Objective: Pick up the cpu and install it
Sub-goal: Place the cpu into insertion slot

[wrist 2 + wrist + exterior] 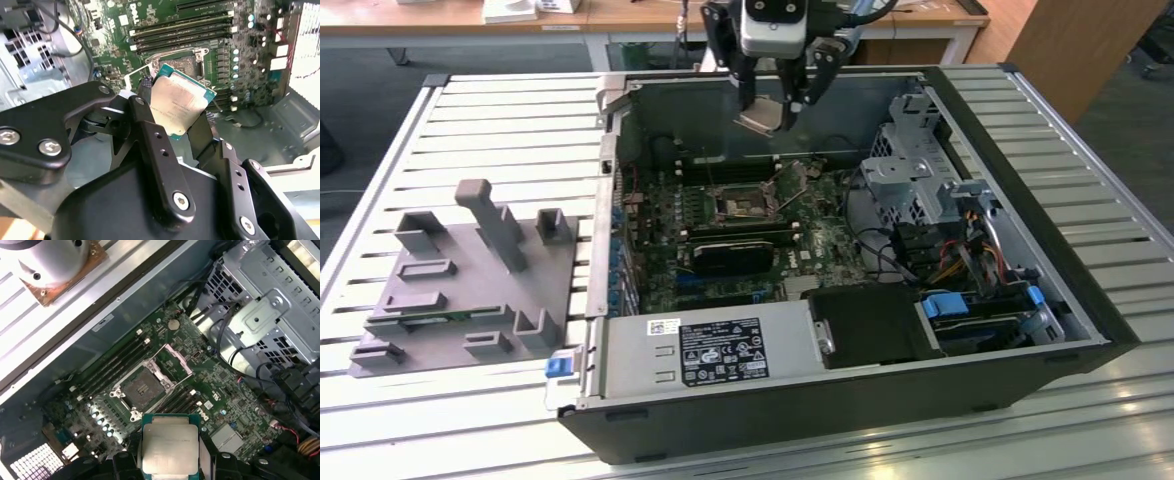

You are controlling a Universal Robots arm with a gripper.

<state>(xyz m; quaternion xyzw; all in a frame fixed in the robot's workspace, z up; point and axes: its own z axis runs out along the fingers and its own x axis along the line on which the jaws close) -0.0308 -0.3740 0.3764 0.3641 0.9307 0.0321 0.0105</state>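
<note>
First wrist view: the claw (170, 462) gripped the cpu (170, 442) by two edges, high above the open socket (142, 387), not squarely over it.

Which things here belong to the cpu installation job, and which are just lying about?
Job: gripper, shut on the cpu; empty socket on the motherboard.
Lying about: grey fixture tray; power supply; drive cage.
</note>
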